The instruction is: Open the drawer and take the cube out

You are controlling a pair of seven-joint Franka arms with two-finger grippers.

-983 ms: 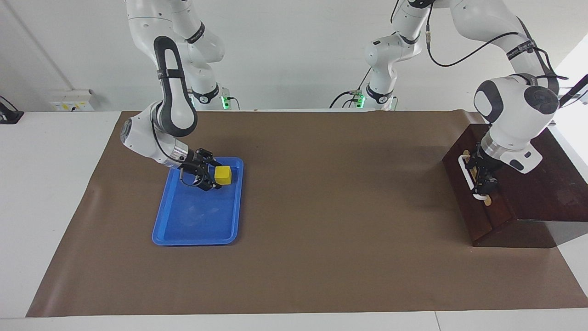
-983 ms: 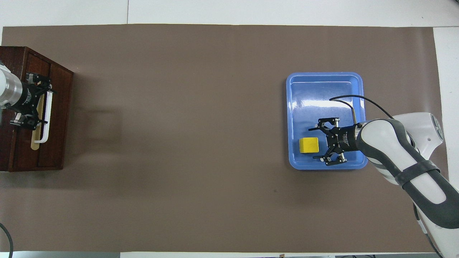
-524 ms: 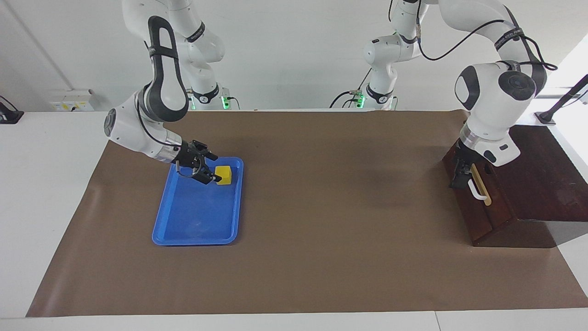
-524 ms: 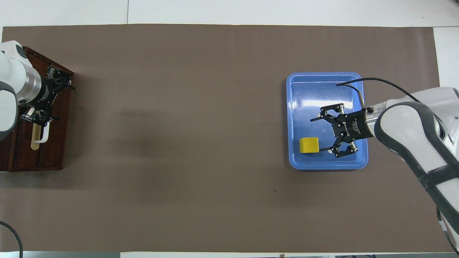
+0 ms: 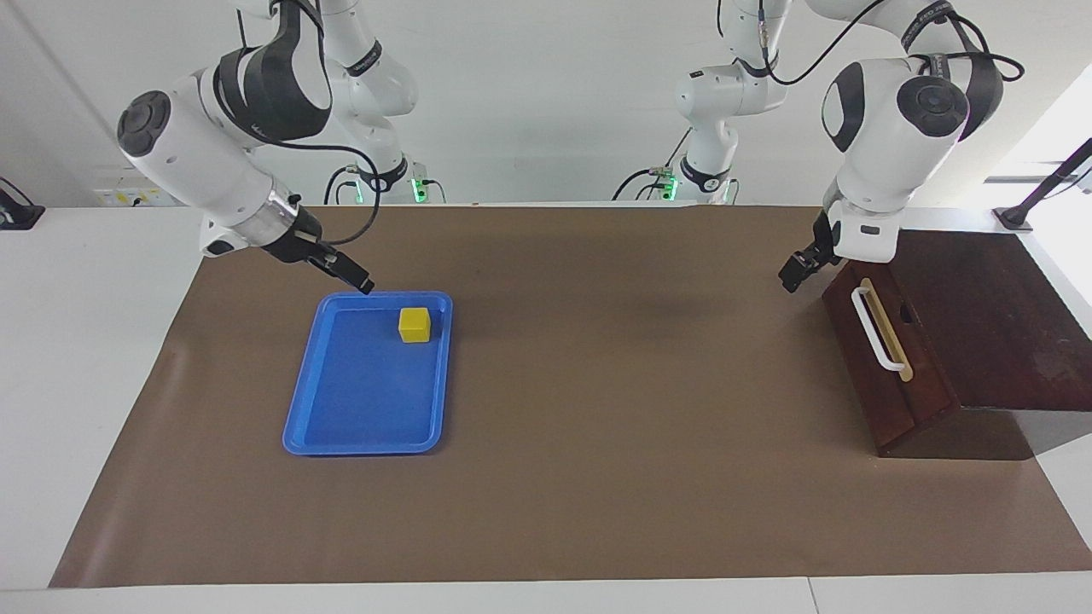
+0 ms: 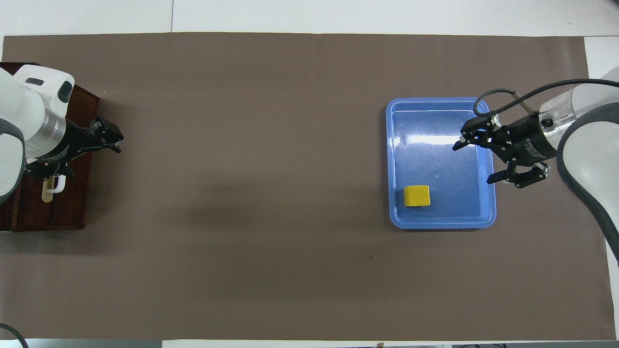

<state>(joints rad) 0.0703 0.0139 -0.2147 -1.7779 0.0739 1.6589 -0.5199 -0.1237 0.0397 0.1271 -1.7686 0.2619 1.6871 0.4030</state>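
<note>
Drawer (image 5: 879,328) sits at the left arm's end of the table (image 5: 631,409). In the facing view its dark front is flush w/ the dark box (image 5: 998,333), so it looks shut. The white handle (image 5: 872,328) on its yellow strip has nothing on it. The left claw (image 5: 793,271) is up in the air by the box corner nearest the robots, touching nothing; its fingers are wide open. The cube (image 5: 415,325) is yellow and sits in the blue tray (image 5: 341,426), in the tray corner nearest the robots, toward the right arm's end of the table. The right claw (image 5: 351,275) hangs over the tray's edge toward the right arm's end of the table, apart from the cube.

Overhead view: the cube (image 6: 416,195) rests flat in the tray (image 6: 437,108). The right claw (image 6: 476,159) is wide open & empty, over the tray rim. The left claw (image 6: 110,140) is over the brown mat just beside the drawer (image 6: 72,193).
</note>
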